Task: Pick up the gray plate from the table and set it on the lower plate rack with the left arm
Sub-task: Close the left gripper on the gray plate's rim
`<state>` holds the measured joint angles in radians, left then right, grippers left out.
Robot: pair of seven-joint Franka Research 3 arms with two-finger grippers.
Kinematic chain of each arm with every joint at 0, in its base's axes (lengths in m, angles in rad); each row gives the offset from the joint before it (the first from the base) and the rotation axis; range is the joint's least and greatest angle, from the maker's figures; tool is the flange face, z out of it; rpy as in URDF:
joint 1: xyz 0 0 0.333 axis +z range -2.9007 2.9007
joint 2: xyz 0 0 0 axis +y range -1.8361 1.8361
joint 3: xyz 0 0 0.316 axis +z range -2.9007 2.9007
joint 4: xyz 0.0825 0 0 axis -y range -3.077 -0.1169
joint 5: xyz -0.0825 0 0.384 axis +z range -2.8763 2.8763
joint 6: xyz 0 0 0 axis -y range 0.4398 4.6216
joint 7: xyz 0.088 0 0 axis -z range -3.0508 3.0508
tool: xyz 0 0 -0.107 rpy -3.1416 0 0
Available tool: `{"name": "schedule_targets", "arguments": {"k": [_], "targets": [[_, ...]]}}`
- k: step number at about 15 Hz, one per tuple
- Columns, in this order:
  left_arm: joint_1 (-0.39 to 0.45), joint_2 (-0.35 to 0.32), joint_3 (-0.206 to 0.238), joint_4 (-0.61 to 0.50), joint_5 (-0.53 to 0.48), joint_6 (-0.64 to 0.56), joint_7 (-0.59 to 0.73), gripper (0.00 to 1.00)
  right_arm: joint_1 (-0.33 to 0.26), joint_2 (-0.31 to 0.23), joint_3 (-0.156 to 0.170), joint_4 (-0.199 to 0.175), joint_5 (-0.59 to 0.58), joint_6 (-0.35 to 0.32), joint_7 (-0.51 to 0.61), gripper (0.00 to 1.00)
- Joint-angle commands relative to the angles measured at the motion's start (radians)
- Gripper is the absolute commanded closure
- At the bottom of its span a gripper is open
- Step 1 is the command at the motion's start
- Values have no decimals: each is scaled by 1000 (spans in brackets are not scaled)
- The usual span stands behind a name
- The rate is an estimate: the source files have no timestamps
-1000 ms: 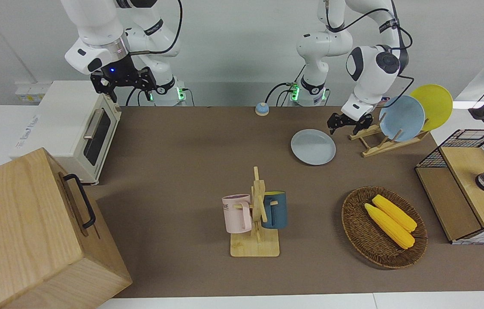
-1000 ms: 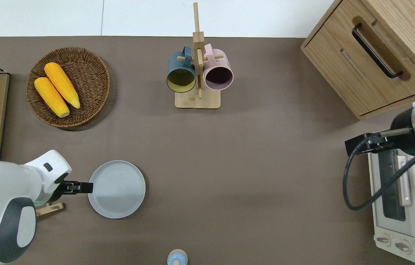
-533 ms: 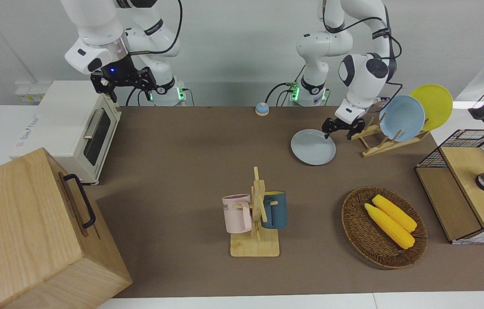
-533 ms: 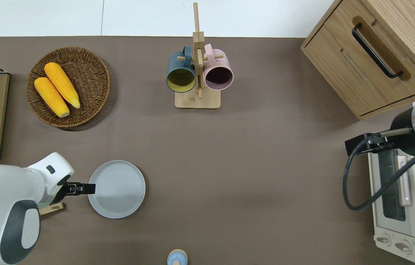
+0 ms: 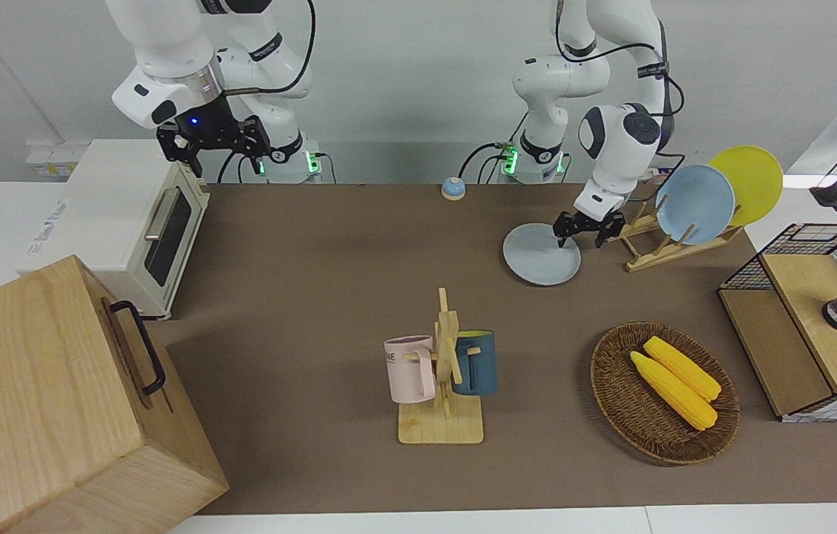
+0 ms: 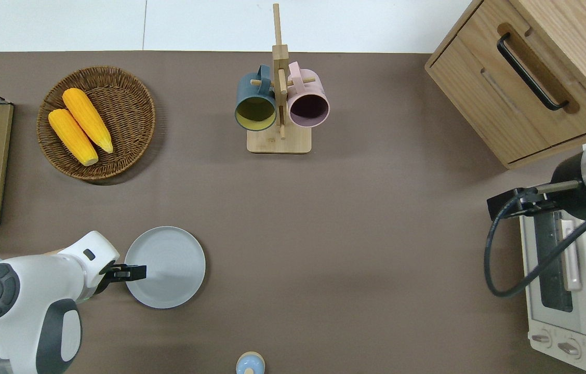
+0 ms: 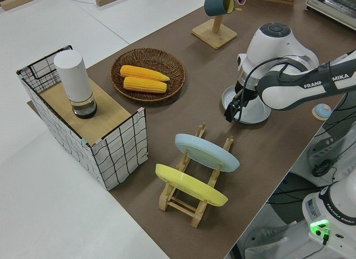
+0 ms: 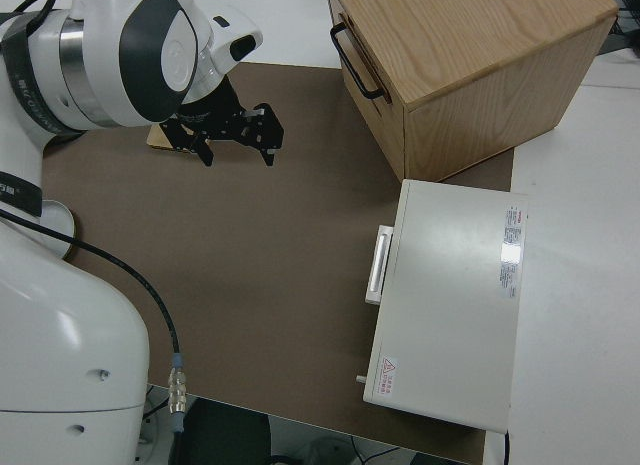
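Observation:
The gray plate [image 5: 537, 258] [image 6: 168, 267] [image 7: 253, 113] lies flat on the table [image 5: 314, 282], beside the lower plate rack [image 5: 648, 252] [image 7: 186, 202] and toward the middle of the table from it. That rack holds a sky-blue plate [image 5: 694, 204] and a yellow plate [image 5: 749, 184] on edge. My left gripper [image 5: 580, 239] [image 6: 137, 271] [image 7: 233, 114] is open and low at the gray plate's rim on the rack side, one finger over the plate and one outside it. My right gripper [image 5: 214, 144] [image 8: 237, 145] is parked and open.
A wooden mug stand [image 5: 442, 415] [image 6: 278, 140] with a pink and a blue mug stands mid-table. A wicker basket [image 5: 604, 371] holds two corn cobs. A wire crate [image 5: 797, 245], a toaster oven [image 5: 129, 215], a wooden cabinet [image 5: 55, 400] and a small blue bell [image 5: 453, 188] line the edges.
My left gripper has come down from beside the rack to the gray plate's rim, reaching a little over the plate. The plate and the right arm have not moved.

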<state>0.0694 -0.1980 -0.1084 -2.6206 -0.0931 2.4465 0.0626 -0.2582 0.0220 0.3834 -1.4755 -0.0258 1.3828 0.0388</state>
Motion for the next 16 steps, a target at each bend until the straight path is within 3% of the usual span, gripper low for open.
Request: {"name": "schedule_targets", "arguments": {"k": [1, 2, 3, 4, 6, 9, 16], "targets": [[-14, 32, 1, -25, -10, 68, -15, 15, -24, -2, 22, 8, -6, -11, 12, 17], [-14, 34, 1, -25, -10, 69, -15, 48, -24, -4, 22, 8, -6, -11, 12, 17], [-14, 40, 1, -26, -10, 71, -15, 158, -24, -2, 22, 8, -6, -11, 12, 17], [-14, 42, 1, -26, -10, 74, -15, 398, -24, -2, 22, 8, -6, -11, 12, 17], [-14, 46, 1, -24, -10, 80, -17, 687, -24, -2, 22, 8, -6, -11, 12, 17], [-14, 45, 1, -24, -10, 82, -18, 999, -24, -2, 22, 8, -6, -11, 12, 17], [-13, 29, 1, -4, -8, 57, -18, 1000, -24, -4, 22, 8, -6, -11, 12, 17]]}}
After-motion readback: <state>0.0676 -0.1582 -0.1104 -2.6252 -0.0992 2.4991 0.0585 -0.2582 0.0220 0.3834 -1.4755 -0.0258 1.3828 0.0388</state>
